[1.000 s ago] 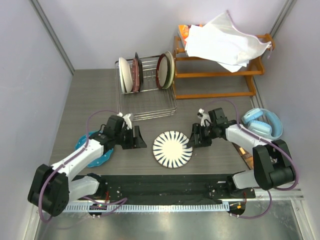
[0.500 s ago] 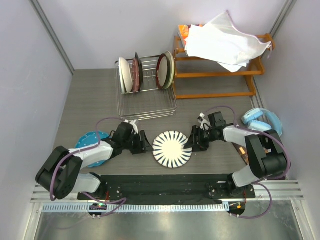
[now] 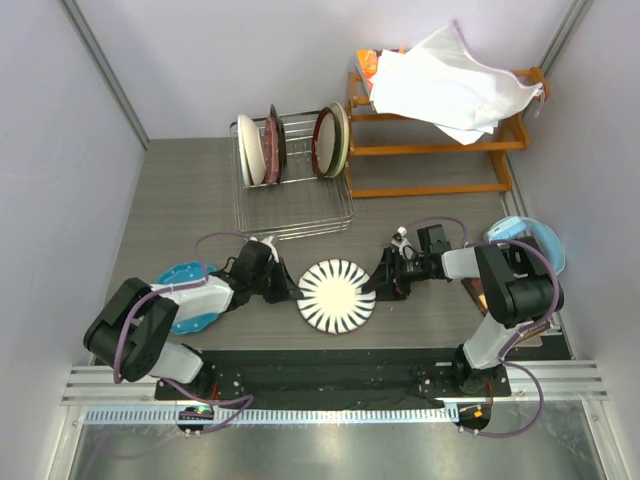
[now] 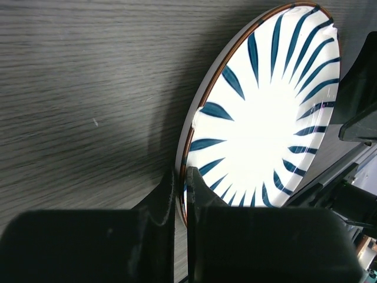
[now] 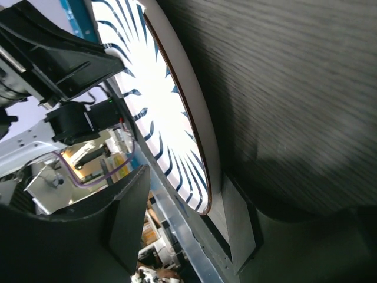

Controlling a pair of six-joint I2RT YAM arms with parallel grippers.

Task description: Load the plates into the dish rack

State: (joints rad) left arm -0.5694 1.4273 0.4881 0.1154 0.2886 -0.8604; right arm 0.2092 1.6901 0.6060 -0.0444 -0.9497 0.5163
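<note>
Desk (image 3: 180, 200): dish rack (image 3: 300, 215) at far side, partly loaded. Striped plate (image 3: 337, 295) near front edge, between arms, well apart from rack. Left pincer (image 4: 181, 186) clamped on its left rim. Right pincer (image 5: 179, 200) half spread, straddling right rim, no grip. Step, my read: pickup. Next: lift, tip upright, carry to free slot.

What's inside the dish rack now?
Plates stand on edge at the far end of the dish rack, one cluster left, one right. They overlap, so the exact count is hidden. Its near part holds nothing.
</note>
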